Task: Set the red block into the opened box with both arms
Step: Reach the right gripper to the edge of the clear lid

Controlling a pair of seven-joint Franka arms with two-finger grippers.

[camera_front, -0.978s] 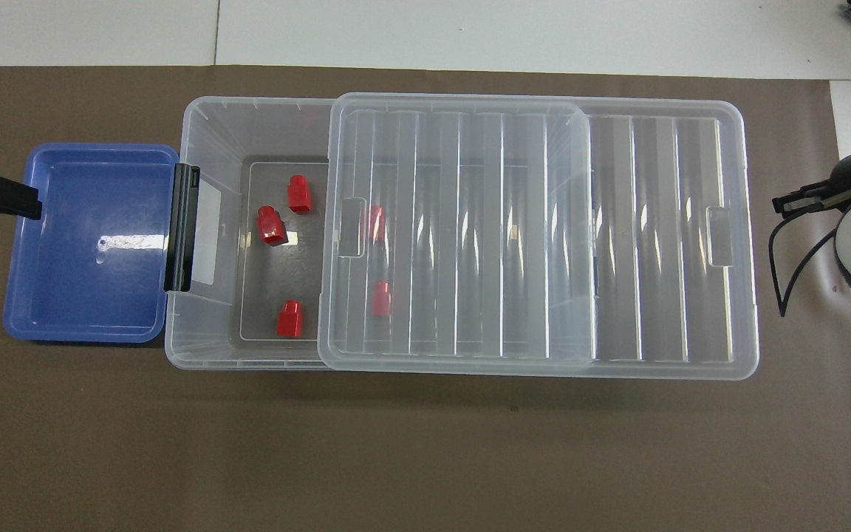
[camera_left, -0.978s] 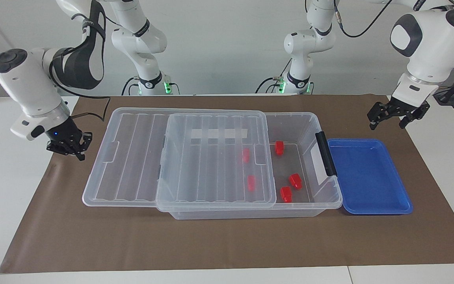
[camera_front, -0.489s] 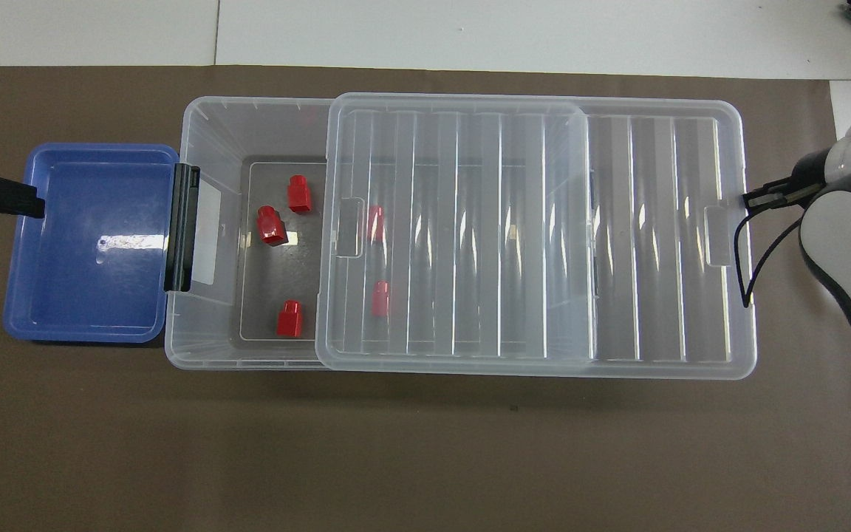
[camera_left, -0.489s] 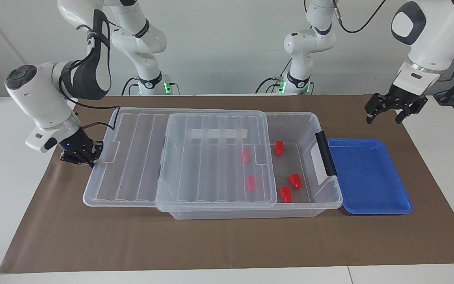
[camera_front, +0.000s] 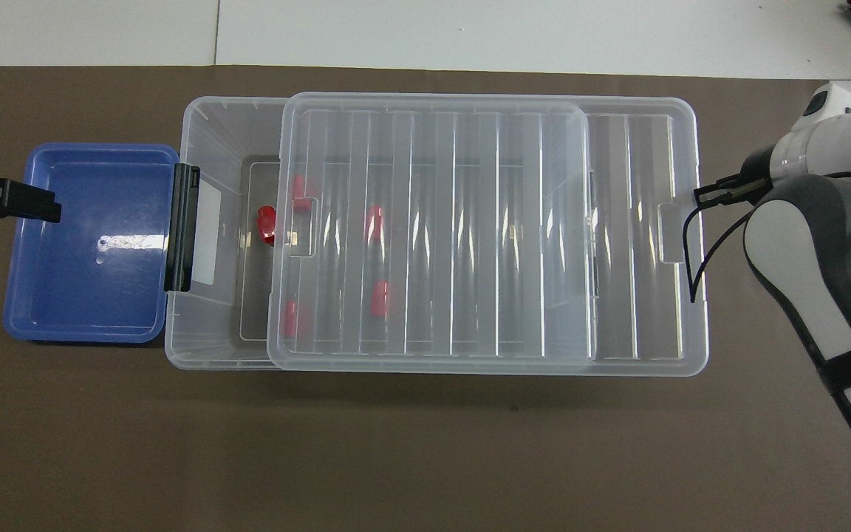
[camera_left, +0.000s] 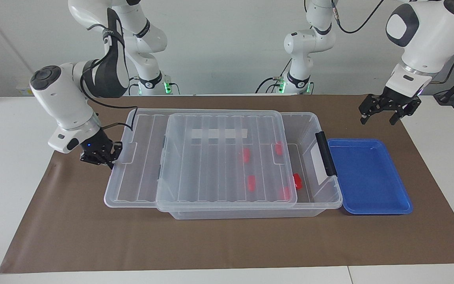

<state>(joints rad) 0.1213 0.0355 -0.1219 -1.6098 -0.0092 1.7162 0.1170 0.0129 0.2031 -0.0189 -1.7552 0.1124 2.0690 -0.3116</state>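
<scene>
Right pincer (camera_left: pixel 110 161) is low at the lid's (camera_left: pixel 227 157) end edge toward the right arm's side, fingertips together and touching the rim there. The ribbed clear lid lies on the box (camera_left: pixel 309 126), covering most of it and overhanging at the right arm's end; only a strip by the black handle (camera_left: pixel 325 153) is uncovered. Five red blocks sit inside the box: one (camera_left: pixel 298 180) shows in the uncovered strip, the other four show through the lid. Left pincer (camera_left: pixel 382 114) hangs in the air with fingers apart, holding nothing, over the blue tray (camera_left: pixel 369 177). The tray rests on the worktop (camera_left: pixel 10 157) touching the handle end of the box.
</scene>
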